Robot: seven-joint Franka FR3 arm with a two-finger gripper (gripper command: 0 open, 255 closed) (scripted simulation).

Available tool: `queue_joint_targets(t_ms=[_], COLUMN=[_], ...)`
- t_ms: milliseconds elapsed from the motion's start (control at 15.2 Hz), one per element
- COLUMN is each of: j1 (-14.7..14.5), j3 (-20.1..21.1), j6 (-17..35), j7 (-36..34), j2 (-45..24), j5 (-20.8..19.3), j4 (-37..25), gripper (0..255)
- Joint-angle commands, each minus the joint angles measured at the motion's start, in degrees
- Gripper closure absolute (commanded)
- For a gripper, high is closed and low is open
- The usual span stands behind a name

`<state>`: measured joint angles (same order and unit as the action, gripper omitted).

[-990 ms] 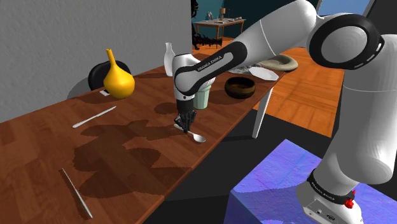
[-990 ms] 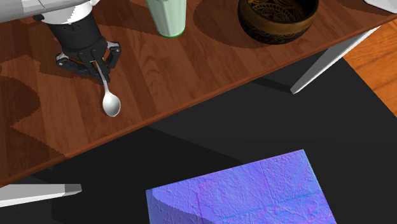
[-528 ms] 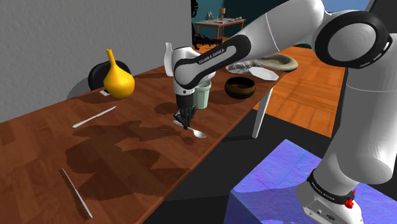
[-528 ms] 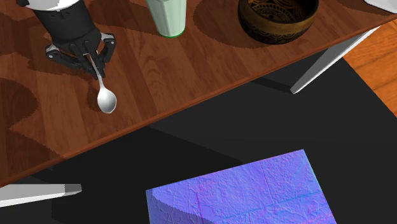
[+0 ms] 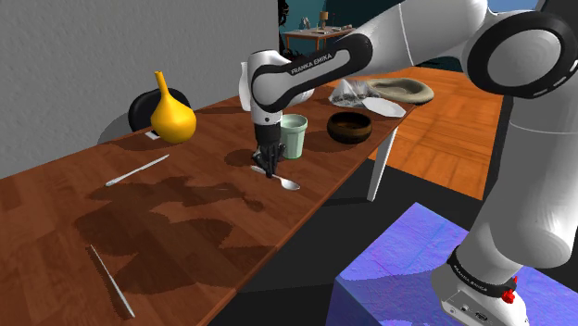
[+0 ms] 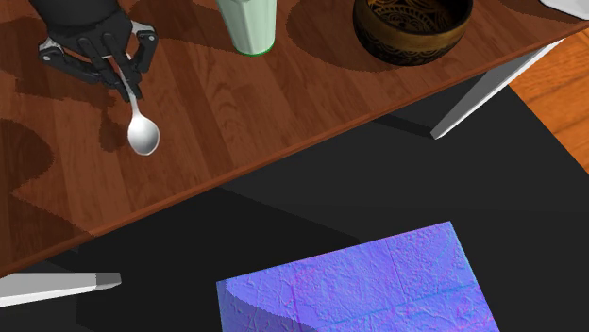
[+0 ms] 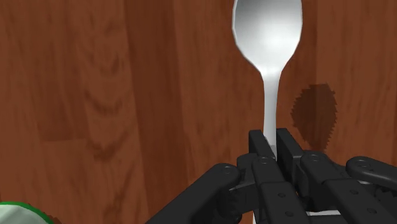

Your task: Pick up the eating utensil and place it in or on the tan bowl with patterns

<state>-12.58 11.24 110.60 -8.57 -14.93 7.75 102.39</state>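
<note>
Pinching the silver spoon [image 7: 267, 38] by its handle with the gripper [image 7: 271, 145], over the wooden table [image 5: 56, 213]. Just beside the green cup [image 5: 294, 136], at the shoulder view's left; apart from the dark patterned bowl [image 5: 350, 128].

**Wooden surface set with cup, bowl and vase**

A long brown wooden surface [image 5: 213, 218] carries a pale green cup [image 5: 295, 137]. A dark patterned bowl [image 5: 350, 128] stands just beside the cup. A yellow long-necked vase [image 5: 172, 117], a silver utensil [image 5: 137, 169] and a thin grey utensil [image 5: 111, 281] sit well apart from it.
</note>
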Motion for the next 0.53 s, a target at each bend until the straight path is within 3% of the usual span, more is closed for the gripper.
queue_joint_targets(t_ms=[0, 462], j1=[0.02, 0.12], j3=[0.04, 0.08], j6=[-1.29, -6.21], j7=[-0.18, -0.77], j2=[0.69, 2.03], j5=[0.07, 0.12], j4=[-0.59, -4.23], gripper=[255, 255])
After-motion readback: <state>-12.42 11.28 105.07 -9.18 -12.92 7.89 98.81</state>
